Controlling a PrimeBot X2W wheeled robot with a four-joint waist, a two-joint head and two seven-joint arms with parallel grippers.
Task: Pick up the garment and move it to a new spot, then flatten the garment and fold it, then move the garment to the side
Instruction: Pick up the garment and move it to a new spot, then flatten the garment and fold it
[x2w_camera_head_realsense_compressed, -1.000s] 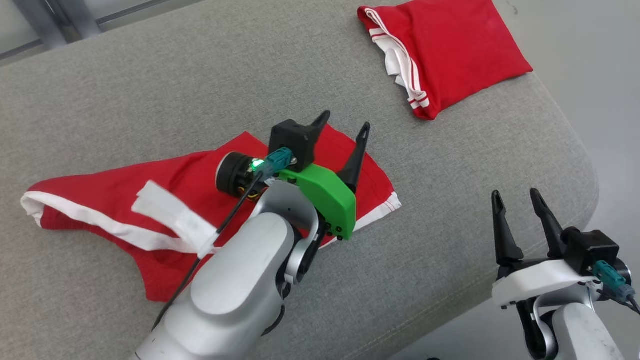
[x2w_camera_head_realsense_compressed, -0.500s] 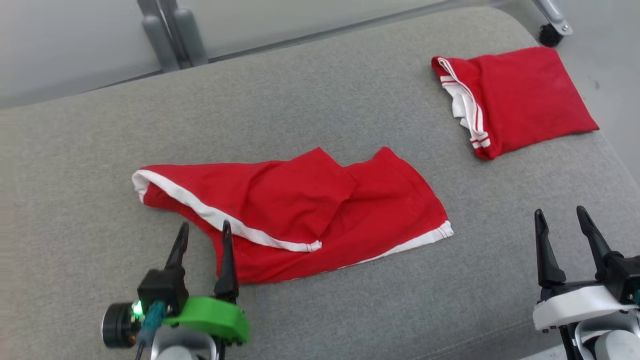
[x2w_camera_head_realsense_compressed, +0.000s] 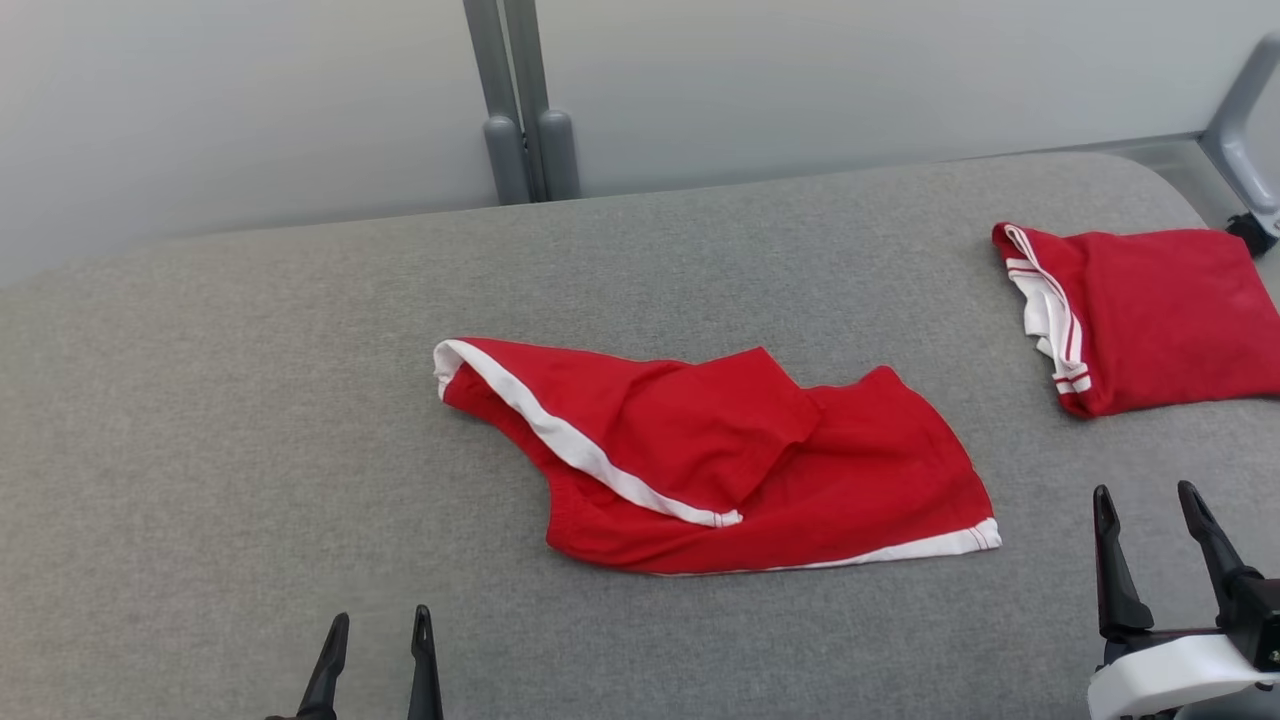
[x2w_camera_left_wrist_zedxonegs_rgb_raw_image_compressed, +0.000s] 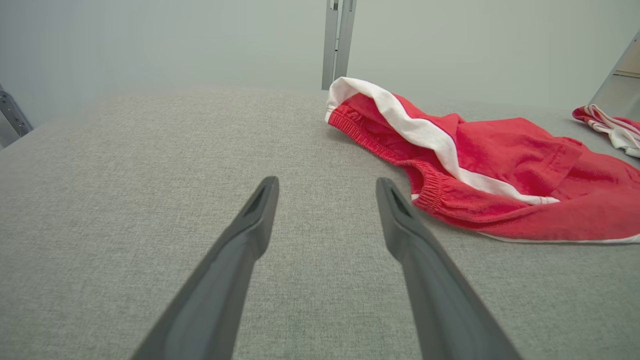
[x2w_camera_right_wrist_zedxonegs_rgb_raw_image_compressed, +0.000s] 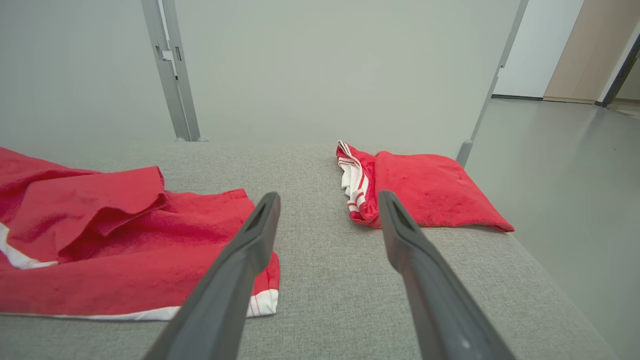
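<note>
1. Both pincers stand spread and empty at the near edge of the grey fabric-covered table (x2w_camera_head_realsense_compressed: 250, 400), the left pincer (x2w_camera_head_realsense_compressed: 378, 640) low on the robot's left and the right pincer (x2w_camera_head_realsense_compressed: 1145, 515) low on its right.
2. Between them and farther out, the red garment (x2w_camera_head_realsense_compressed: 800, 480) lies rumpled in the middle of the table, touched by neither pincer. A loose flap is doubled over its centre.
3. Its long axis runs across the table from left to right. The white-banded waist (x2w_camera_head_realsense_compressed: 560, 430) points to the robot's left and the white-striped hem (x2w_camera_head_realsense_compressed: 900, 552) to its right.
4. From the left pincer, the garment sits ahead and to the right; from the right pincer, ahead and to the left. The right pincer looks the nearer of the two, close to the hem corner, while the left stands apart from the waist end.
5. Both arms hold their fingers low over the table and pointing away from the robot, almost level with the fabric in the wrist views.
6. A folded red garment (x2w_camera_head_realsense_compressed: 1160, 310) rests well apart at the far right of the table.
7. Flattening appears to be the step at hand, with each arm likely suited to its own end.
</note>
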